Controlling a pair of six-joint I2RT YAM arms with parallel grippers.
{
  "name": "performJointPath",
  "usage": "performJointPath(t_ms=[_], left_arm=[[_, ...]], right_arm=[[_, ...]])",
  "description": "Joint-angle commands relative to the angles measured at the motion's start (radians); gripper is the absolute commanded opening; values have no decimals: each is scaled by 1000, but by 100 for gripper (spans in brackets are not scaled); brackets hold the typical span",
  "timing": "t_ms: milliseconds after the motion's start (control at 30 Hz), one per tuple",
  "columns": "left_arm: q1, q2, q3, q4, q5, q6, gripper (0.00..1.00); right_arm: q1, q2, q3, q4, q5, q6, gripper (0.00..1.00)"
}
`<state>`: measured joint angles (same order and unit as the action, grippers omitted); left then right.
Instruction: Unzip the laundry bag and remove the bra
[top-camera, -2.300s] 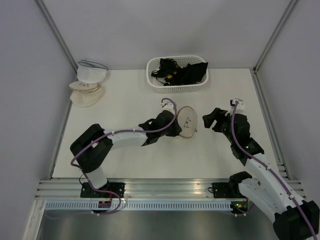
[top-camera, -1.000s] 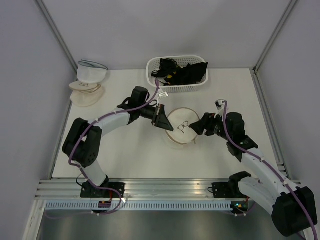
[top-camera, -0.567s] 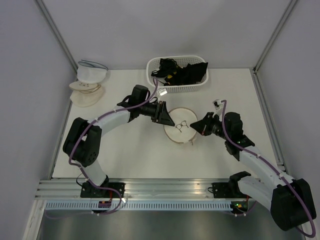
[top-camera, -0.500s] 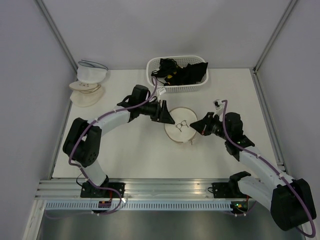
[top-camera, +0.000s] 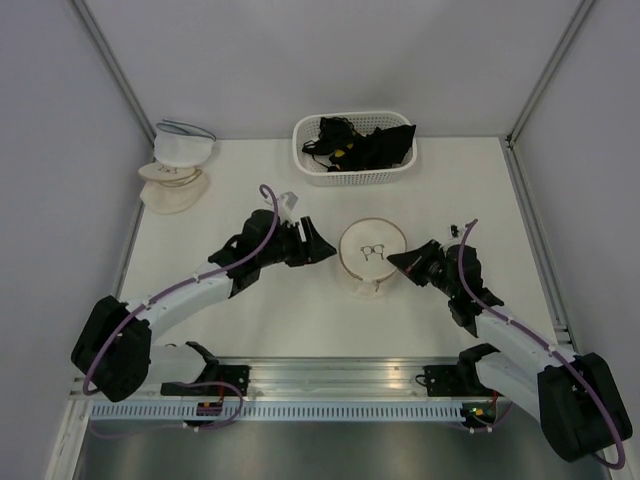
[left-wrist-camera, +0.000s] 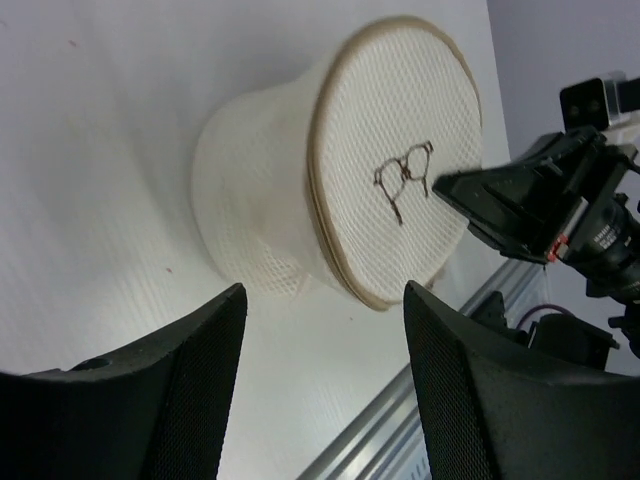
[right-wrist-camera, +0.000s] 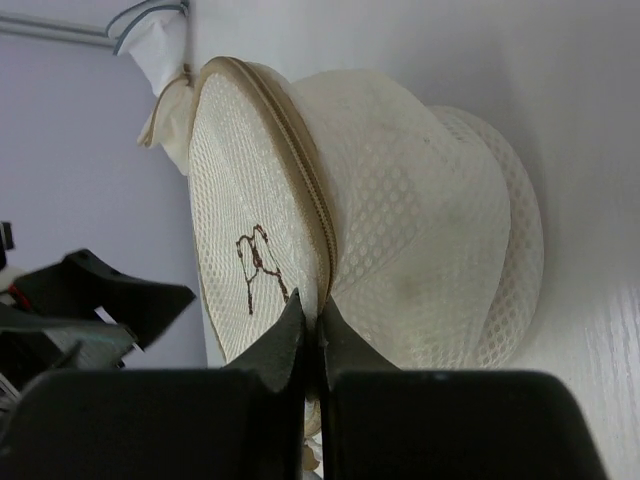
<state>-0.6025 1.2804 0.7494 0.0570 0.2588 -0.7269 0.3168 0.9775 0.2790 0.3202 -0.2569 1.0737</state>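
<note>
Just near and right of the laundry bag (top-camera: 360, 268): right gripper (right-wrist-camera: 310, 322). Fingers are pressed together with no gap showing, tips against the zip seam under the rim hoop. Whether any tape or tab is pinched there cannot be told.

Laundry bag: stands on the table (top-camera: 250, 320) with its flat mesh face up. The seam looks closed in the right wrist view. The zip pull hangs at the near rim, between the two grippers and nearer the right one, touching neither. The bra is not visible and is presumably inside.

Left of the bag: left gripper (top-camera: 318, 240). Jaws are spread wide and empty, just short of the bag's side wall.

Beyond the bag: white basket (top-camera: 355, 176) of black garments. Far left of the bag: stacked dome pouches (top-camera: 175, 175).

Step in hand, as judged: unzipping, not yet begun. Best done with one gripper steadying the hoop while the other takes the pull and runs it along the seam, not upward, so the bag stays put.
</note>
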Motion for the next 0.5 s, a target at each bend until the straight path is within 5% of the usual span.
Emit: performJointPath(t_ms=[0,200,467], left_arm=[[-94,-13,-65,148,-78,-173,70],[-171,8,-182,412,-89,-335,71],[-189,30,-193,523,-174,-397,71]], right_arm=[[2,-2,-34,120,54,193,0],[4,10,-52,197,6,256,0],[4,32,-70,267,-47,313,0]])
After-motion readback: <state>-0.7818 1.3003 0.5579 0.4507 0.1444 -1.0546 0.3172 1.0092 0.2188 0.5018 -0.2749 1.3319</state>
